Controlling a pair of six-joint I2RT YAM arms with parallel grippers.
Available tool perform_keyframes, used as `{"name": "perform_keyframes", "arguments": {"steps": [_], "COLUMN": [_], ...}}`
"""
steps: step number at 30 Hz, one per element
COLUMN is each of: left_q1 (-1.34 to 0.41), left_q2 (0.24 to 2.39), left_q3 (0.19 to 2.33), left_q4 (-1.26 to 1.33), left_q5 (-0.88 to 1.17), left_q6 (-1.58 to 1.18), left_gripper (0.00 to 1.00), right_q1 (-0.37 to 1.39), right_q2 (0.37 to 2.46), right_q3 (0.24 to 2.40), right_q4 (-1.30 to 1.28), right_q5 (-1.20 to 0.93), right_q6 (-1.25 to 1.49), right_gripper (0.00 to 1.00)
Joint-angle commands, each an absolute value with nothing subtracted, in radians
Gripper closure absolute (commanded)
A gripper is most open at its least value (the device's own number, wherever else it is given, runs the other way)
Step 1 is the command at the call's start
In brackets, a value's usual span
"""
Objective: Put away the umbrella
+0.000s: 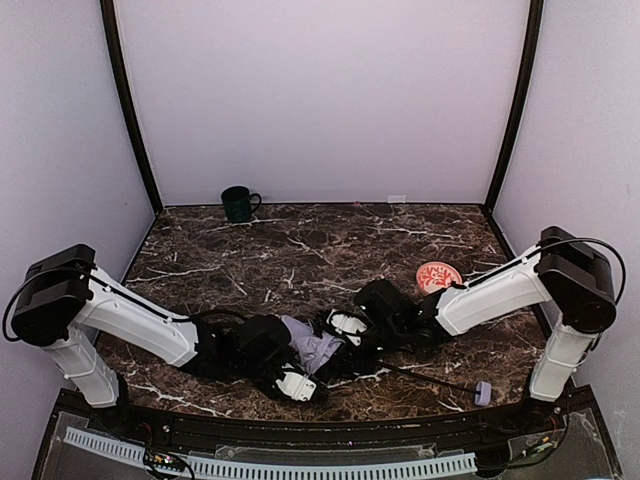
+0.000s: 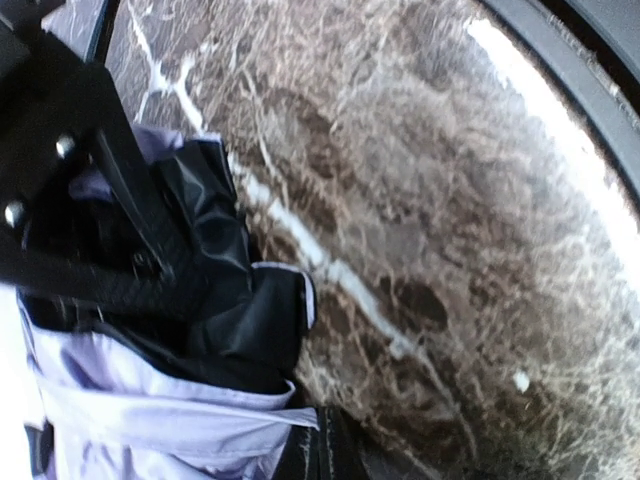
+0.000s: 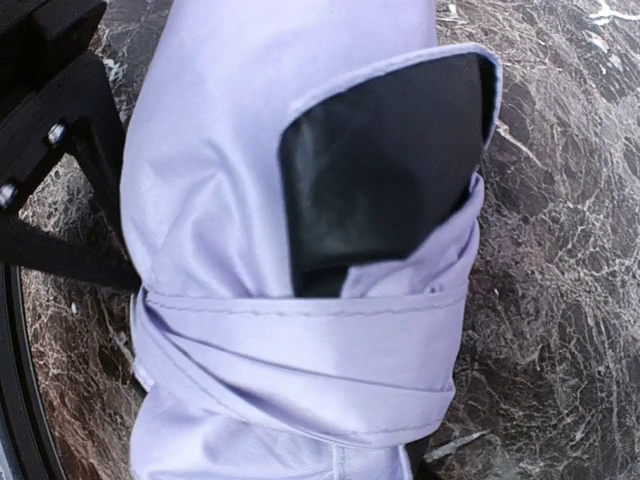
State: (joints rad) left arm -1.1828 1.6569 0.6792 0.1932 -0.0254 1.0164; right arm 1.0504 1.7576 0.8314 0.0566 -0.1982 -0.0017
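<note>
**Canopy rolled, shaft not yet collapsed**

The umbrella [image 1: 315,348] is lying near the front edge of the marble table [image 1: 330,240], its lavender canopy already gathered into a roll with a band around it. To the right, the thin black shaft [image 1: 430,378] is reaching out to the small handle [image 1: 483,392], so collapsing it and stowing the umbrella appear to be what is left. The left gripper [image 1: 298,368] is pinching the end of the lavender strap, fingers clenched. The right gripper [image 1: 338,340] is grasping the rolled canopy, fingers pressing on either side.
</note>
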Motion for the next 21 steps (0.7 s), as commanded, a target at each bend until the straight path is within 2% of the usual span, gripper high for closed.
{"name": "perform_keyframes", "arguments": {"steps": [1, 4, 6, 11, 13, 15, 21], "left_q1": [-1.178, -1.177, -1.178, -1.181, -1.192, -1.205, -1.212], "left_q2": [1.655, 1.642, 1.636, 1.626, 1.586, 1.523, 1.363], "left_q3": [0.627, 0.621, 0.616, 0.618, 0.614, 0.588, 0.538], "left_q4": [0.081, 0.098, 0.123, 0.18, 0.164, 0.15, 0.024], "left_q5": [-0.101, -0.143, -0.169, -0.21, -0.206, -0.174, -0.079], "left_q6": [0.989, 0.981, 0.968, 0.915, 0.884, 0.865, 0.759], "left_gripper": [1.0, 1.0, 1.0, 0.73, 0.59, 0.52, 0.5], "right_q1": [1.018, 0.992, 0.982, 0.982, 0.982, 0.982, 0.983], "right_q2": [1.748, 1.72, 1.706, 1.7, 1.706, 1.709, 1.705], "right_q3": [0.809, 0.817, 0.82, 0.822, 0.829, 0.842, 0.882], "right_q4": [0.054, 0.04, 0.042, 0.066, 0.06, 0.04, 0.001], "right_q5": [-0.262, -0.28, -0.292, -0.286, -0.263, -0.226, -0.095], "right_q6": [0.004, 0.013, 0.015, -0.003, -0.025, -0.055, -0.151], "right_gripper": [0.79, 0.87, 0.89, 0.92, 0.93, 0.95, 0.97]}}
